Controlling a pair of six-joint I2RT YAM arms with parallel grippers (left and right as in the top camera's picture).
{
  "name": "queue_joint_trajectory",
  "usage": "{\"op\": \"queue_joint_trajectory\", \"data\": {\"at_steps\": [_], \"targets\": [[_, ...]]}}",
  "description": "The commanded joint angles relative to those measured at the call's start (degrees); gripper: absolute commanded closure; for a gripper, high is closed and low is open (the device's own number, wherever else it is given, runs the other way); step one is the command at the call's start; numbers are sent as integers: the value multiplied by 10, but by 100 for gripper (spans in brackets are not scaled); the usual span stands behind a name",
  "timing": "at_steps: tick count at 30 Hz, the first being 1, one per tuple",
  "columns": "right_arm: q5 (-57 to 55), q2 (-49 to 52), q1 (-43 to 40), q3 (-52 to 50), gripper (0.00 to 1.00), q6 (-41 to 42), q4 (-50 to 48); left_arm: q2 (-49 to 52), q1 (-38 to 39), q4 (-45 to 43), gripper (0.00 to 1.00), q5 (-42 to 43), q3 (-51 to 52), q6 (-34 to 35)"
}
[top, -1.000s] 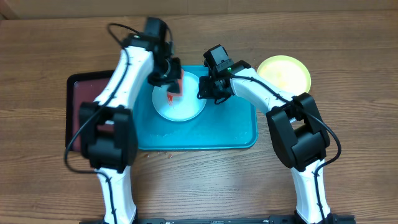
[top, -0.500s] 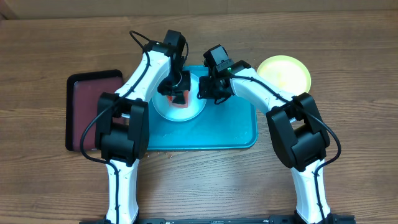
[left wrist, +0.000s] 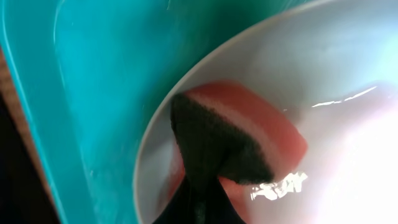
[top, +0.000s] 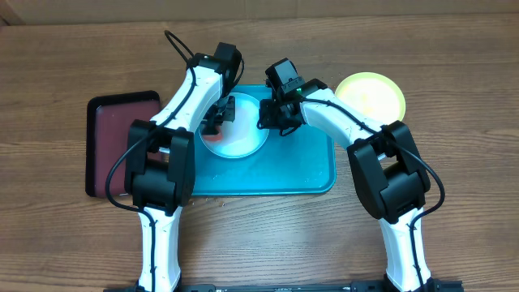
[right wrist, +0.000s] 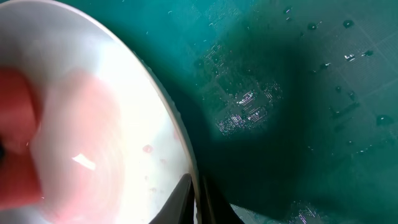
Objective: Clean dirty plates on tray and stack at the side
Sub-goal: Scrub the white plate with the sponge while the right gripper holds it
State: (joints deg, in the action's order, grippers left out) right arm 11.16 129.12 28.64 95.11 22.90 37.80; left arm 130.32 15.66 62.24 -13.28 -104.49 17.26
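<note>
A white plate (top: 243,143) lies on the turquoise tray (top: 302,164). My left gripper (top: 217,122) is shut on a red sponge (left wrist: 249,138) with a dark scrub side and presses it onto the plate's left part (left wrist: 348,74). In the left wrist view the gripper (left wrist: 200,200) shows as dark fingers at the bottom edge. My right gripper (top: 267,122) is shut on the plate's right rim, one finger on each side (right wrist: 197,194). The right wrist view shows small red specks (right wrist: 147,149) on the plate (right wrist: 112,106). A yellow-green plate (top: 371,96) rests on the table, right of the tray.
A dark maroon tray (top: 122,146) with a black rim sits on the table left of the turquoise tray. Water drops lie on the turquoise tray floor (right wrist: 249,106). Both arms reach in from the near side of the wooden table (top: 454,243).
My left gripper carried the sponge from the plate's far edge down onto the plate, then toward its left side. The right gripper has stayed on the rim.
</note>
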Motion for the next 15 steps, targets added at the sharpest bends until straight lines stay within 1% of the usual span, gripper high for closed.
{"op": "queue_joint_trajectory", "data": {"at_steps": [1,3,6,11,15], "targets": [[-37,30,2,-14,94,1,8,12,-5,-36,96,78,-19,10],[-37,30,2,-14,94,1,8,13,-5,-57,96,141,-16,10],[-37,30,2,-14,94,1,9,16,-4,-74,96,207,-16,10],[-37,30,2,-14,94,1,9,25,6,-47,96,241,-16,0],[-37,30,2,-14,96,1,8,24,10,-15,96,270,-16,-73]]}}
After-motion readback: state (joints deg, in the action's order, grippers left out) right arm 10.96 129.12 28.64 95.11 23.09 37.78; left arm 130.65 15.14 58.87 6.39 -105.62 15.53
